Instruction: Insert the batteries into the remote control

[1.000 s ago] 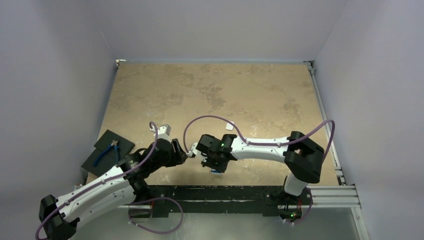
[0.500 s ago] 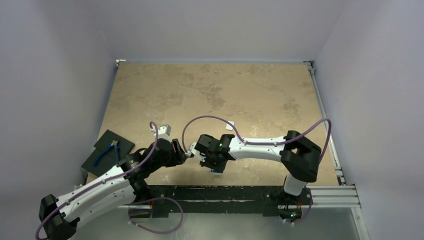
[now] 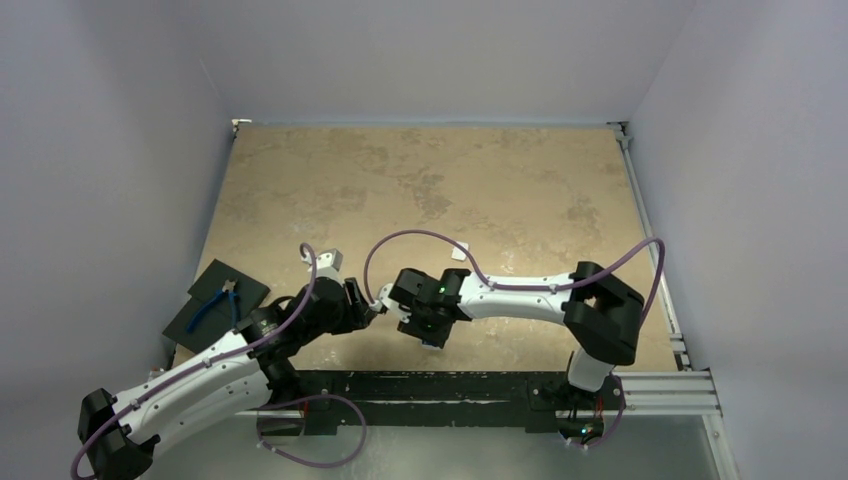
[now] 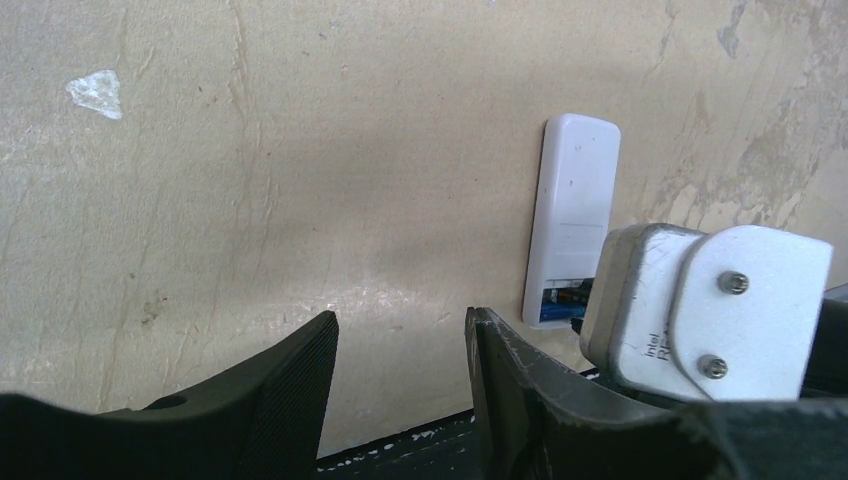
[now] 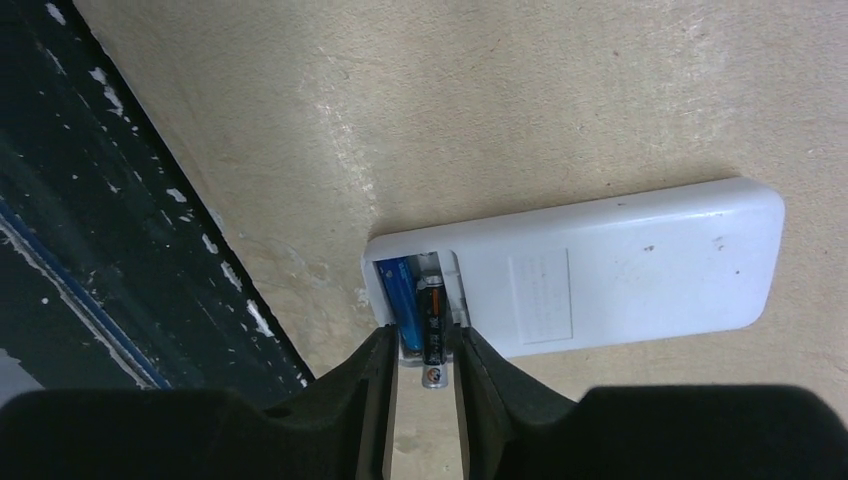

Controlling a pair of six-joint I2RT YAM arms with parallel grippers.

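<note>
Just inside the table's point(image 5: 600, 100) dark near edge, the smooth white remote control point(image 5: 620, 270) lies face-down. There the right gripper point(image 5: 422, 350) narrowly straddles the black battery point(image 5: 432, 320); grip unclear. Nearby, the left gripper point(image 4: 400, 345) gapes empty.

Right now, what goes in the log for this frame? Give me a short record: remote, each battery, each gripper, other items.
remote control: white, lying back up, battery bay open at one end
blue battery: seated in the bay
black battery: partly in the bay, one end sticking out
right gripper: fingers close on either side of the black battery; contact unclear
left gripper: open, empty, near the remote control
other: blue-handled pliers on a black mat; small white piece
</note>
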